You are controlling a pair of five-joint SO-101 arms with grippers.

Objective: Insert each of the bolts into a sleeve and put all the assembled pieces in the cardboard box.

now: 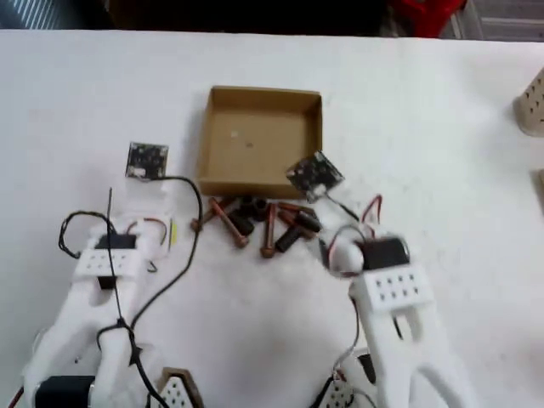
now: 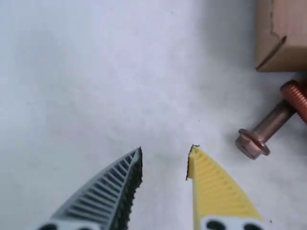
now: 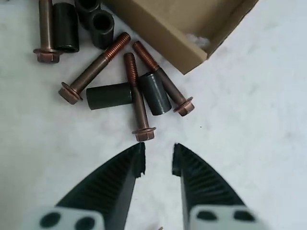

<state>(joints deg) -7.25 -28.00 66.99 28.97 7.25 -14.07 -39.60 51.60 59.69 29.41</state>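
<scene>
The cardboard box (image 1: 263,140) stands open with nothing in it at mid-table. Just in front of it lie several copper bolts (image 1: 268,229) and black sleeves (image 1: 253,206) in a loose pile, none assembled. My right gripper (image 3: 158,160) hovers open just short of a bolt head (image 3: 144,134); that bolt lies between two sleeves (image 3: 109,96) (image 3: 154,93). The box corner (image 3: 192,28) is beyond them. My left gripper (image 2: 165,153), with one grey and one yellow finger (image 2: 211,191), is open over bare table. Beside it lies a bolt (image 2: 268,127) near the box corner (image 2: 280,33).
Both white arms reach in from the near edge, the left arm (image 1: 102,272) with a loose black cable (image 1: 183,255). A beige perforated object (image 1: 531,106) stands at the far right edge. White table stretches left and right of the box.
</scene>
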